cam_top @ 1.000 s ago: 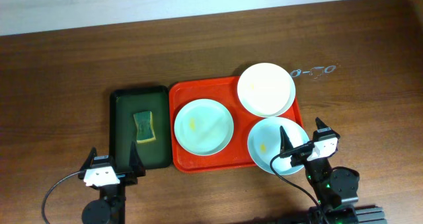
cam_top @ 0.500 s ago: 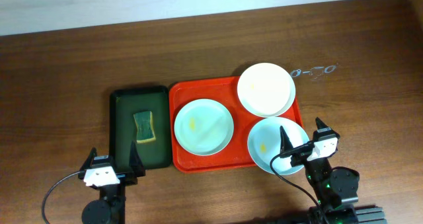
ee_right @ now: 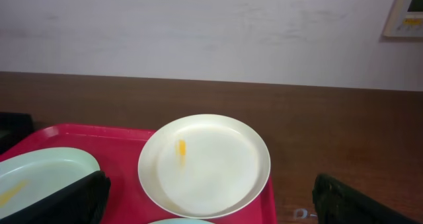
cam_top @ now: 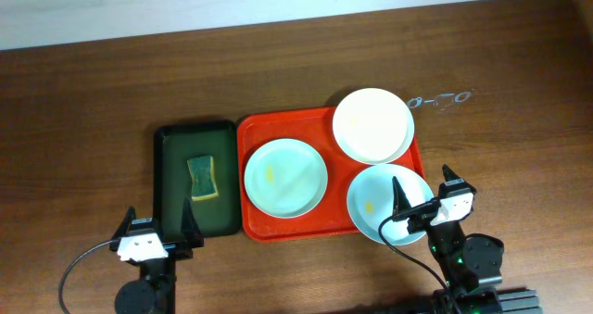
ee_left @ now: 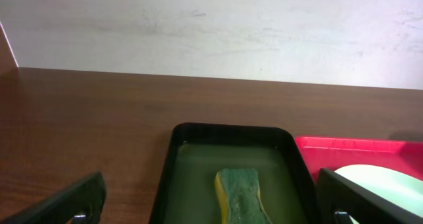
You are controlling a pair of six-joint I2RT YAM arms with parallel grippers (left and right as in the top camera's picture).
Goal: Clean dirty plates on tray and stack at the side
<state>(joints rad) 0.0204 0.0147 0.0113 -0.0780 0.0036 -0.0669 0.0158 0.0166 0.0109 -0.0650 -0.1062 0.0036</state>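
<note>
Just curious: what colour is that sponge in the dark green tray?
The sponge is green with a yellow layer; clearest in left wrist view.

Black-fingered left pincer (cam_top: 157,227), right pincer (cam_top: 424,190); seemingly white housings (cam_top: 141,245).

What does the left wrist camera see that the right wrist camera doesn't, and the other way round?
Only the left wrist: the yellow-green sponge lying in the dark green tray. Only the right wrist: the white plate with a small yellow smear, and a frame's corner on the wall. Both: the red tray, the pale mint plate on it, the wooden table and the wall.
</note>
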